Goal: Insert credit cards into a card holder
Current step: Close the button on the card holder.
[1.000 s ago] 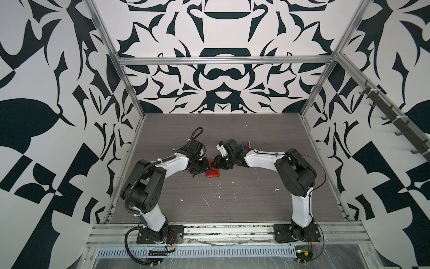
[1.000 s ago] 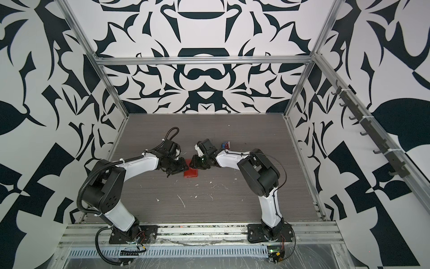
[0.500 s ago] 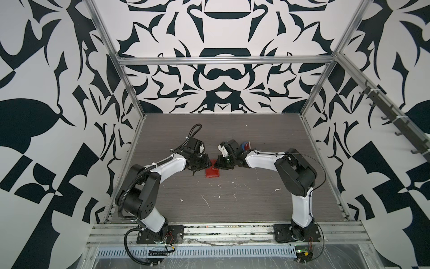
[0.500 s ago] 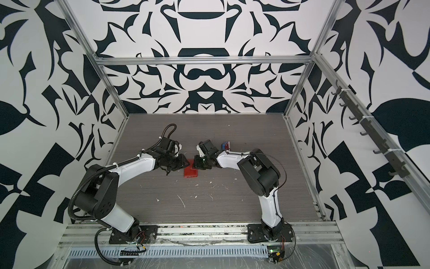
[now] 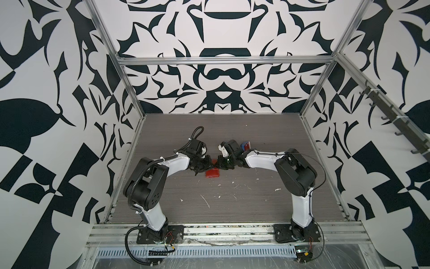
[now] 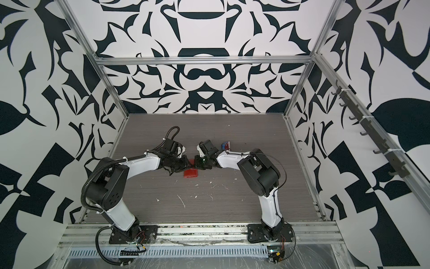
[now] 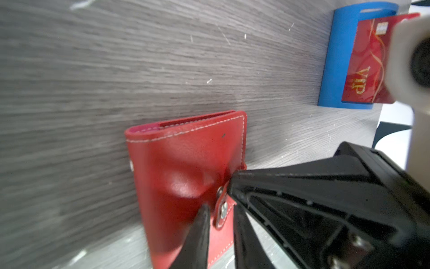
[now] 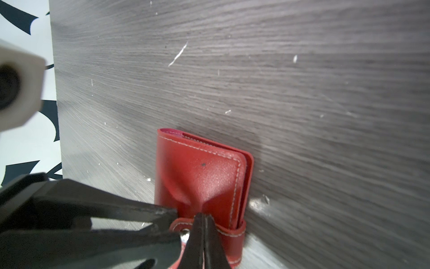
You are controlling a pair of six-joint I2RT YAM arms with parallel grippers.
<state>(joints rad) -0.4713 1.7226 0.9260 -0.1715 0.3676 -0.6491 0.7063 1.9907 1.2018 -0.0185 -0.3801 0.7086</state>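
On the surface (image 5: 232, 205), centre, folded card holder (image 5: 212, 173) lies part-lifted: right tool (image 8: 203, 217) pinched shut on its puckered cover (image 8: 204, 177), left tool (image 7: 221, 216) straddling the snap tab (image 8: 228, 229), grip unclear, presumably to pull it open.

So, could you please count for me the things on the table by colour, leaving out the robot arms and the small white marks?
Red: 2, the card holder and the card standing in the stand
Blue: 1, the stand
Total: 3
Any further card behind the red one is hidden.
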